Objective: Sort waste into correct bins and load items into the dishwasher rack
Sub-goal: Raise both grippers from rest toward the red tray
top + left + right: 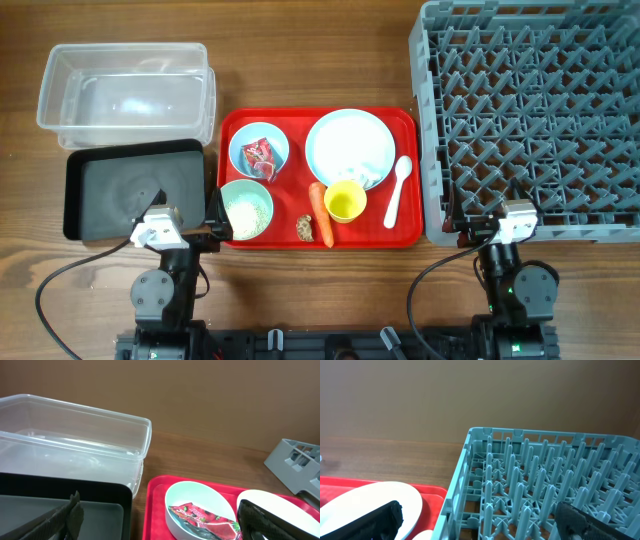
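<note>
On the red tray, a pale blue bowl (243, 143) holds the red-and-white wrapper (260, 157), also in the left wrist view (205, 519). A mint green bowl (228, 192) holds rice (247, 211). The pale blue plate (350, 145), yellow cup (345, 201), white spoon (397, 190), carrot (320, 213) and brown lump (304, 228) lie beside them. The clear tub (125, 90) and black tray (135, 190) are at left, the grey rack (535, 120) at right. My left gripper (196, 222) (162, 527) is open and empty between the black tray and the red tray. My right gripper (490, 225) (482, 525) is open and empty at the rack's near left corner.
The red serving tray (405, 235) sits between the black tray and the rack. Both arm bases and their cables are at the table's front edge. A whitish crumple, perhaps the tissue, lies at the plate's front rim (360, 177).
</note>
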